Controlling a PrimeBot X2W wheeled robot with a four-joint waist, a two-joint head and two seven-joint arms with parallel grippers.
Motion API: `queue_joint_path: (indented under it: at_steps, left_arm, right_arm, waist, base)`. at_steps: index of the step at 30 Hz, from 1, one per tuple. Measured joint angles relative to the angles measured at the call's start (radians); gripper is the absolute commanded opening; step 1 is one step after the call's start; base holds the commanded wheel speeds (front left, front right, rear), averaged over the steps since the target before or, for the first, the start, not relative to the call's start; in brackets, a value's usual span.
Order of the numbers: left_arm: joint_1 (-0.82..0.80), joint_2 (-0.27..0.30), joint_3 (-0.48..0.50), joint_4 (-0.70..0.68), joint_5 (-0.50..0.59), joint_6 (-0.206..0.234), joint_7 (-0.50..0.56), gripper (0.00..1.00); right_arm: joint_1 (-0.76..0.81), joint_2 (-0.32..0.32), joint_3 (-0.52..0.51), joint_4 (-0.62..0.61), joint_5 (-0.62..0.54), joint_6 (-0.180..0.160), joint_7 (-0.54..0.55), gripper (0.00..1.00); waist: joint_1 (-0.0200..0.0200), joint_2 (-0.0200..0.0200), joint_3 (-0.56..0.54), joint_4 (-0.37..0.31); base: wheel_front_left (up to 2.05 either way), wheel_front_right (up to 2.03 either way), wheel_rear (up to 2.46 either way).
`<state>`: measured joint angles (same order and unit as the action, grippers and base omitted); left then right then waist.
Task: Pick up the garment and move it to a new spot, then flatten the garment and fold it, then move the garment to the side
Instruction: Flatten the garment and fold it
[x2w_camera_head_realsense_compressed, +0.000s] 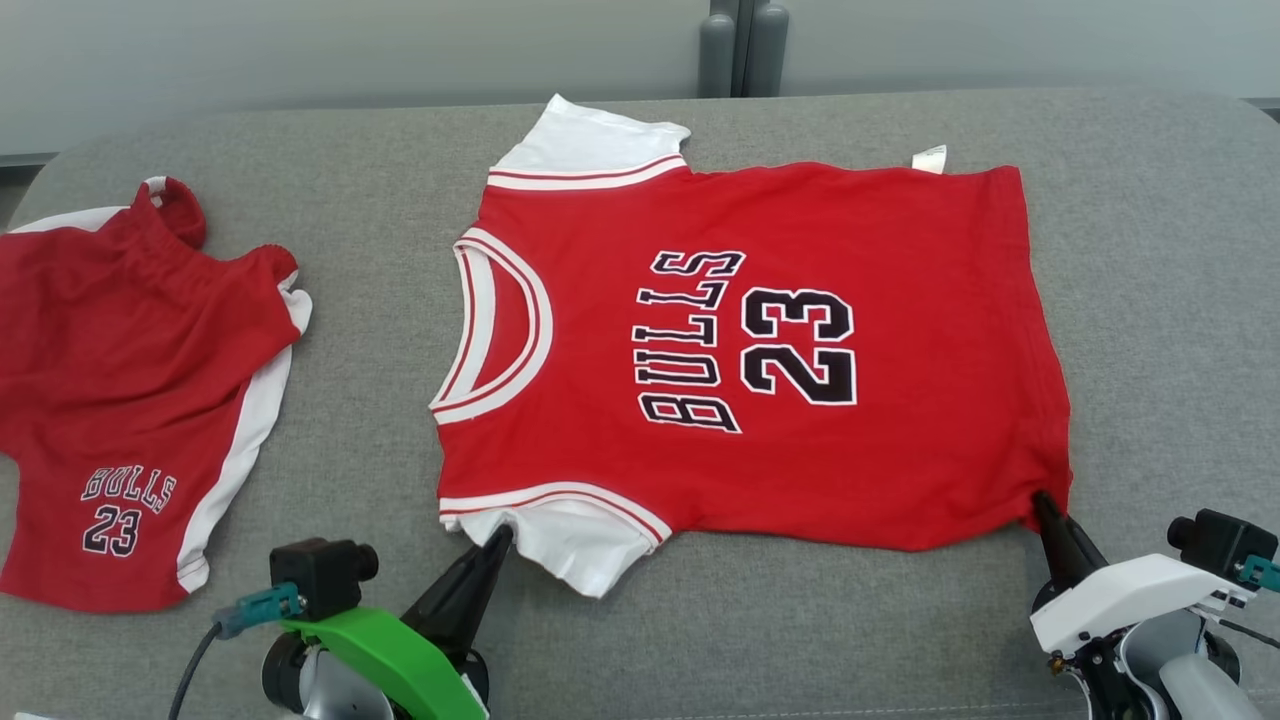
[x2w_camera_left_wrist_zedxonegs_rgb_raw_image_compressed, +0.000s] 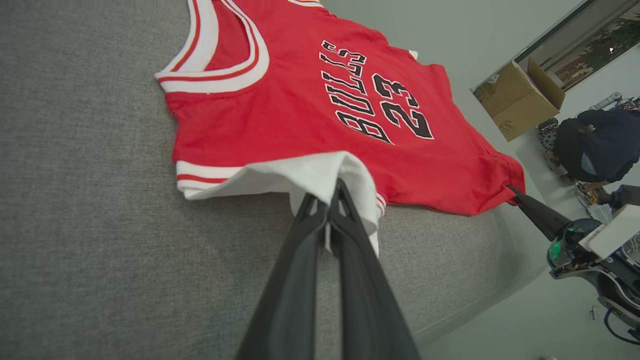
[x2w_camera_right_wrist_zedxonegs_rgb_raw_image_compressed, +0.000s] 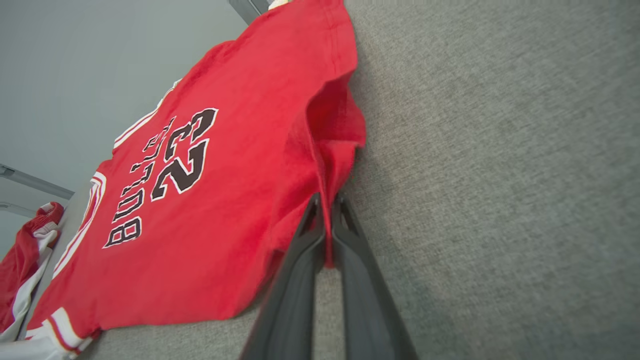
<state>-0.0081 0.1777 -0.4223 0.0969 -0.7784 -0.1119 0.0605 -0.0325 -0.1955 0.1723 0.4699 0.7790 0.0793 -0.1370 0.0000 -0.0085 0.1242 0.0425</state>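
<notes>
While the red shirt (x2w_camera_head_realsense_compressed: 620, 460) lies spread flat mid-table (x2w_camera_head_realsense_compressed: 1150, 300), collar to the left, the left pincer (x2w_camera_head_realsense_compressed: 500, 535) is clenched on its near white sleeve (x2w_camera_head_realsense_compressed: 570, 550) and the right pincer (x2w_camera_head_realsense_compressed: 1042, 503) is clenched on its near right hem corner (x2w_camera_head_realsense_compressed: 1035, 470), with red shorts (x2w_camera_head_realsense_compressed: 120, 380) lying apart at the table's left edge.

One grey fabric table (x2w_camera_head_realsense_compressed: 1150, 300) held two red-and-white cloth garments, one short-sleeved jersey (x2w_camera_head_realsense_compressed: 750, 360) at centre and one pair of shorts (x2w_camera_head_realsense_compressed: 130, 400) at far left, with two black-fingered grippers, left gripper (x2w_camera_head_realsense_compressed: 502, 535) and right gripper (x2w_camera_head_realsense_compressed: 1041, 499), at the bottom edge.
</notes>
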Motion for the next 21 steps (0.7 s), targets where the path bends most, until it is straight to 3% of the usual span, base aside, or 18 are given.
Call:
queue_joint_path:
  at_steps: [12, 21]
  left_arm:
    - [-0.085, 0.015, 0.062, -0.120, -0.091, -0.007, 0.040, 0.00]
    - [-0.127, 0.031, 0.109, -0.156, -0.125, -0.007, 0.049, 0.00]
  right_arm:
    - [-0.075, 0.010, -0.021, -0.067, 0.086, 0.019, 0.035, 0.00]
    - [-0.053, 0.001, 0.035, -0.128, 0.203, 0.035, 0.215, 0.00]
  waist:
    - [0.0000, 0.0000, 0.030, -0.022]
    - [0.0000, 0.0000, 0.073, -0.030]
  base:
    - [0.00, 0.00, 0.00]
    - [0.00, 0.00, 0.00]
